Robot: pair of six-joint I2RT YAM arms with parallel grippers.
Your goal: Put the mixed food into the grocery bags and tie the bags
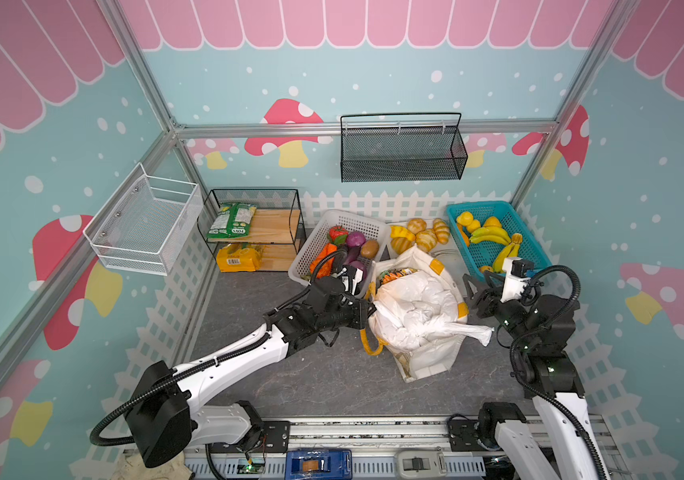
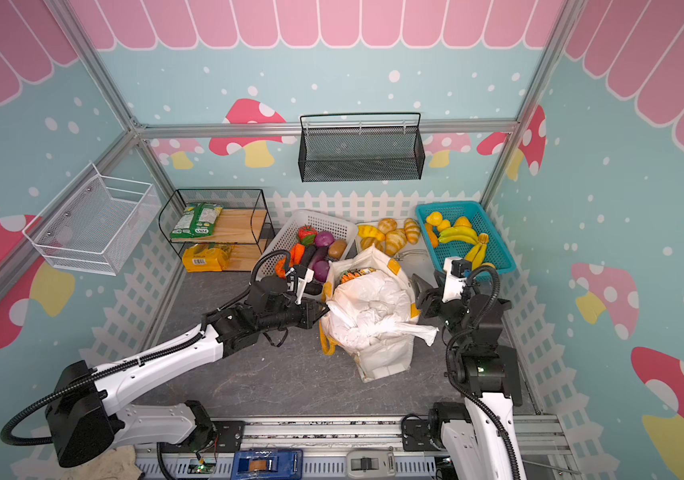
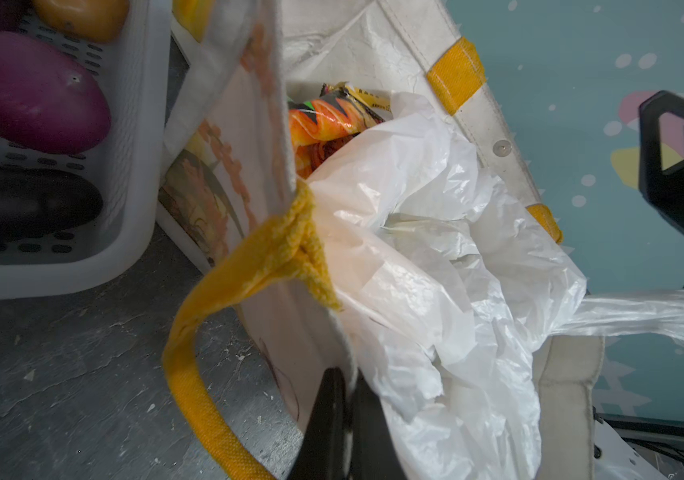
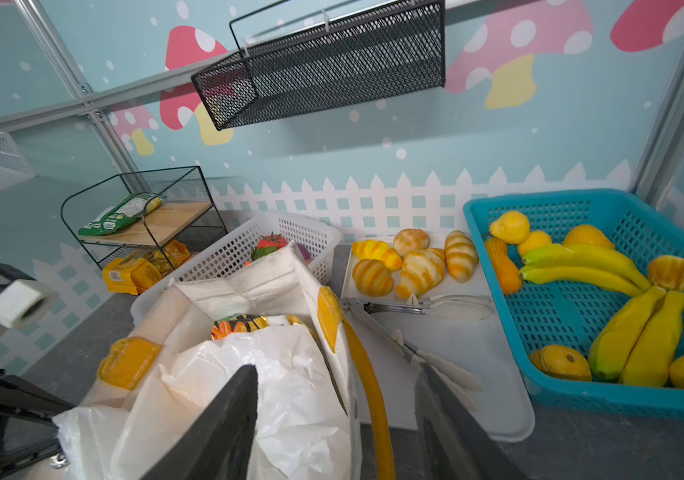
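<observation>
Table (image 1: 290, 374): grey, with the bags standing mid-table between the two arms.
Canvas tote (image 1: 427, 357): upright and gaping, with its mouth facing up and one yellow handle (image 1: 373, 345) drooping over the left side.
Teal basket (image 1: 533, 245): at the back right, well apart from the tote, with round yellow and orange fruit (image 1: 465, 217) lying in it among bananas.
White carrier bag (image 1: 419, 307): stuffed inside the tote and bulging above the rim. I cannot tell what it holds.
Left tool (image 3: 344, 395): clamped tight on the tote's left rim, just beside the handle root. A fold of white plastic may be pinched with it.
Right tool (image 4: 336, 370): jaws spread apart and holding nothing, just beside the tote's right side.
Snack packet (image 1: 394, 275): orange and dark, tucked in the tote behind the white bag.
Loose bag loop (image 1: 473, 332): twisted and sticking out over the tote's right rim toward the right tool.
Step in hand: probably closing up the bags, with the left side pinning the tote steady.
Next move: probably for the right tool to close on the loose loop and draw it across for the knot. The thin plastic may slip or tear.
</observation>
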